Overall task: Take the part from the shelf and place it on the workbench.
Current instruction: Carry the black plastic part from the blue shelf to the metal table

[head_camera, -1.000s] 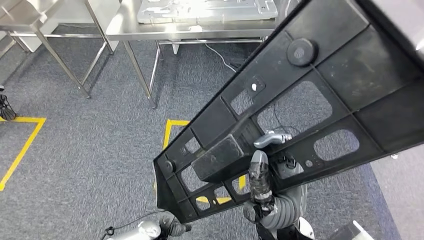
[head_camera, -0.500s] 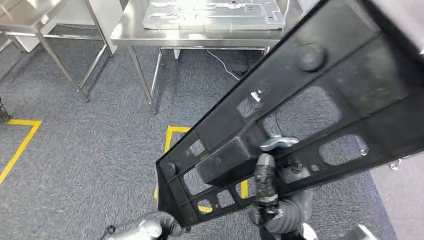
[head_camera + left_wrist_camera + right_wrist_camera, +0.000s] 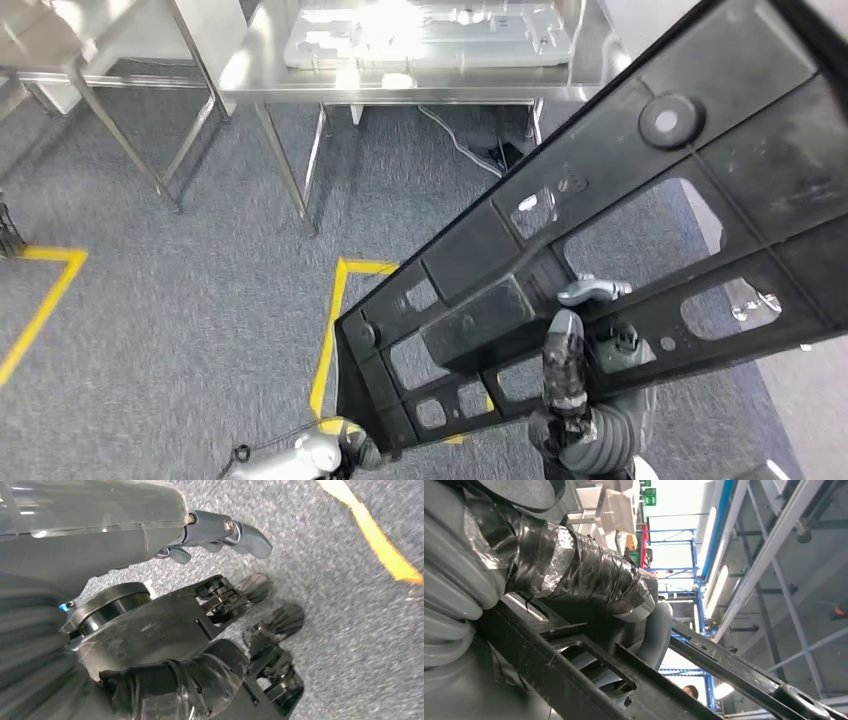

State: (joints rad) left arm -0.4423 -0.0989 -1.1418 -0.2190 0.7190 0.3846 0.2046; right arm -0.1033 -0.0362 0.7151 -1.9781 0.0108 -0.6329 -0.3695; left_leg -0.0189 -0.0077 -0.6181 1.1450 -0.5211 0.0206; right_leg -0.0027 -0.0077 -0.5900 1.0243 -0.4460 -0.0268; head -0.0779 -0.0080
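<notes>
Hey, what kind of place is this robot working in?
Probably a factory or workshop floor. There are stainless steel workbenches, one with a grey metal panel on it, yellow floor tape marking zones on grey carpet, and the right hand holds a large black ribbed part.

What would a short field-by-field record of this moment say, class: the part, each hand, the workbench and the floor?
Part: large black plastic ribbed panel with cut-outs, tilted, carried above the floor
Right hand: right hand grips the panel from beneath
Left hand: left hand at the panel's lower corner; grip unclear
Workbench: stainless steel workbench ahead, with a grey metal plate on it
Floor: grey carpet with yellow tape lines
</notes>
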